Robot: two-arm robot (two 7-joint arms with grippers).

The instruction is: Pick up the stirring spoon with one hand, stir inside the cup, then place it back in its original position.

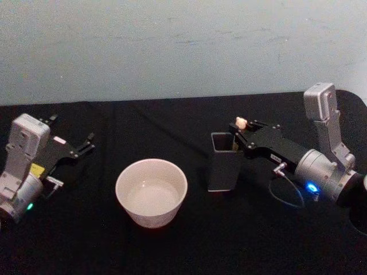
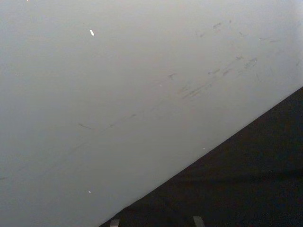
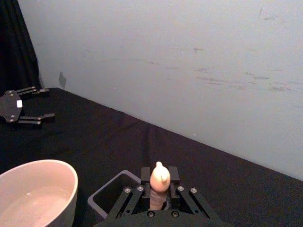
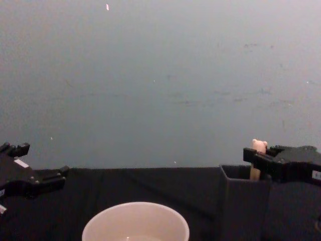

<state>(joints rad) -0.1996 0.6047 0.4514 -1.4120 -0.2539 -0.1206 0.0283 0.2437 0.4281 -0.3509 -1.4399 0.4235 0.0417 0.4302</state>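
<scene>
While the stirring spoon [image 1: 241, 121] stands in the dark grey holder [image 1: 222, 172], right of centre in the head view, the right end effector [image 1: 243, 135] is closed on its handle under the bear head. The cup [image 1: 150, 217] sits lower centre on the desk [image 1: 86, 240]. The left end effector [image 1: 71, 129] rests open at the left edge.

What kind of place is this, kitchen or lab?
Probably a robot test bench, not a kitchen: a black-draped table against a bare scuffed wall, holding a cup and a holder. The right gripper grips the spoon in the holder; the left gripper sits open on the left.
</scene>
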